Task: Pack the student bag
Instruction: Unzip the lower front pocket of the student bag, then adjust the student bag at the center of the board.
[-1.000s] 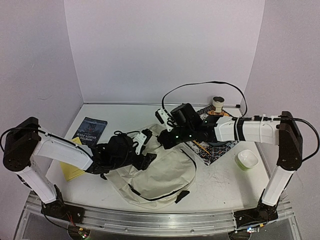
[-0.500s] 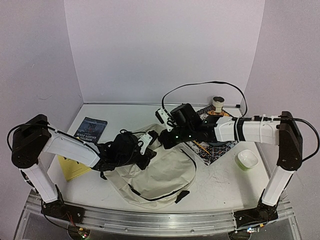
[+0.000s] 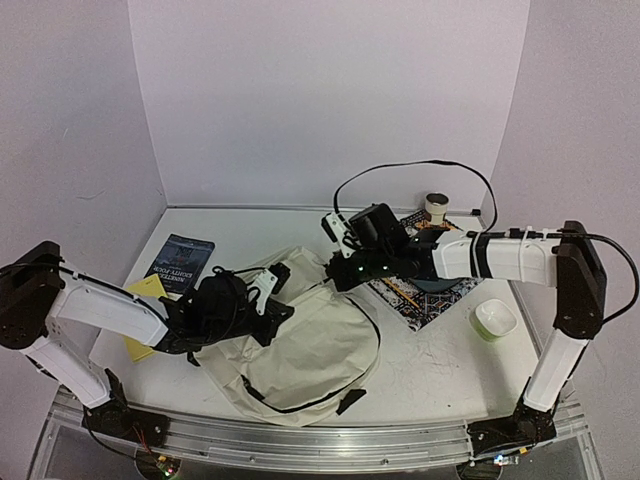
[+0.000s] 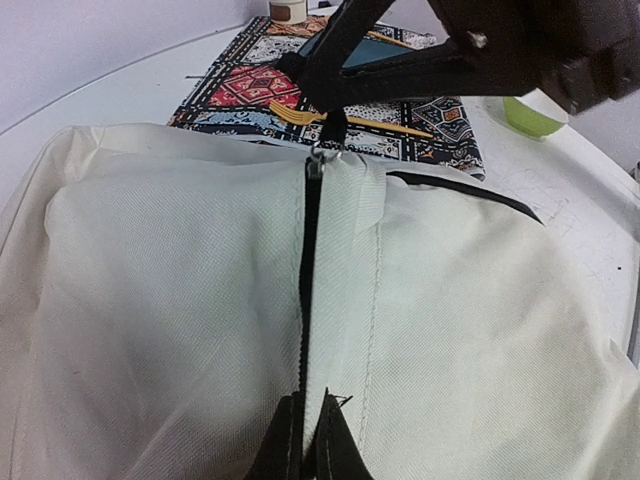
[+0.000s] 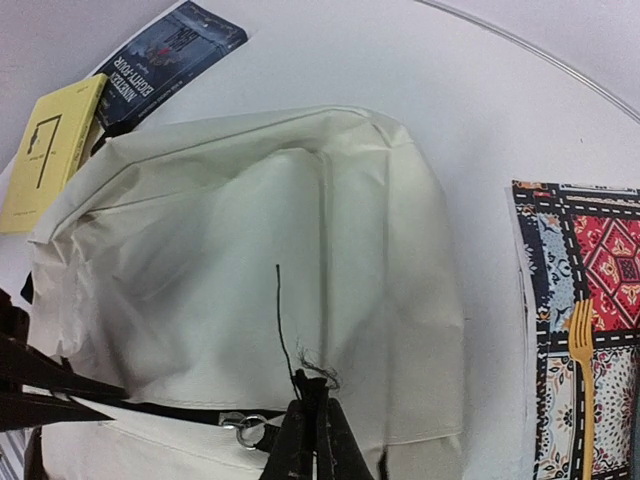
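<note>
The student bag (image 3: 310, 345) lies flat in the middle of the surface (image 3: 250, 230), between the 2 arms, its cream fabric rumpled and its near edge reaching toward the arm bases. A black zipper (image 4: 308, 260) runs along its top from one tool to the other.

The left tool (image 3: 268, 300) rests on the bag's left part. In the left wrist view its 2 fingers are pressed tight together on the cream fabric at the near end of the zipper line, so it holds the bag there.

The right tool (image 3: 343, 272) comes in from the far right side. Its fingers are also pinched narrow, gripping the bag at the zipper's other end, just beside a small metal ring (image 5: 240, 430); a loose black thread curls up from that spot.

To the right of the bag lies a colourful patterned mat (image 3: 432, 300), partly under the right arm, with a yellow fork (image 5: 580, 345) on it. A green bowl (image 3: 495, 318) sits near the mat's right edge, and a small cup (image 3: 436, 205) stands at the far end of the mat.

To the left of the bag are a dark book (image 3: 182, 262) and, nearer the left arm, a yellow book (image 5: 45, 150), the 2 just beside each other.
</note>
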{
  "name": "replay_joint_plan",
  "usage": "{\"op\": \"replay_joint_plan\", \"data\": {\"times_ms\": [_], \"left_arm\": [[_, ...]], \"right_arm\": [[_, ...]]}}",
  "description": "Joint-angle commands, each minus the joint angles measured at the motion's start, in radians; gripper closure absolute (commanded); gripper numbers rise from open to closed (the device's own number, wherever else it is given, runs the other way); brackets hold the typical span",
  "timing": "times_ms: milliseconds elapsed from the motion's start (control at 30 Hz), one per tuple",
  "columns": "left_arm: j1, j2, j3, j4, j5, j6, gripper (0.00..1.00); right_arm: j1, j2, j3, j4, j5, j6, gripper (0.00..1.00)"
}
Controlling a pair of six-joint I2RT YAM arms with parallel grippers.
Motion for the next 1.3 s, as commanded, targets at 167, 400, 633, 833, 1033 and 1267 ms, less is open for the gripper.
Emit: {"op": "replay_joint_plan", "data": {"times_ms": [167,400,633,833,1033,1267], "left_arm": [[0.004,-0.154,-0.141,-0.062,-0.010,-0.091,1.00],[0.042,-0.126,-0.059,-0.072,0.033,-0.044,1.00],[0.096,0.031,0.145,-0.082,0.137,0.024,1.00],[0.128,0.112,0.243,-0.102,0.142,0.038,1.00],[0.135,0.129,0.258,-0.127,0.174,0.109,1.00],[0.138,0.105,0.236,-0.148,0.272,0.182,1.00]], "right_arm": [[-0.170,-0.053,-0.044,-0.004,0.151,0.029,1.00],[-0.172,-0.040,-0.055,0.009,0.005,0.017,1.00],[-0.173,-0.051,-0.086,0.028,-0.113,0.022,0.93],[-0.168,-0.110,-0.123,0.028,-0.160,0.029,0.76],[-0.156,-0.191,-0.213,0.027,-0.168,0.034,0.60],[-0.156,-0.239,-0.366,0.025,-0.082,0.062,0.52]]}}
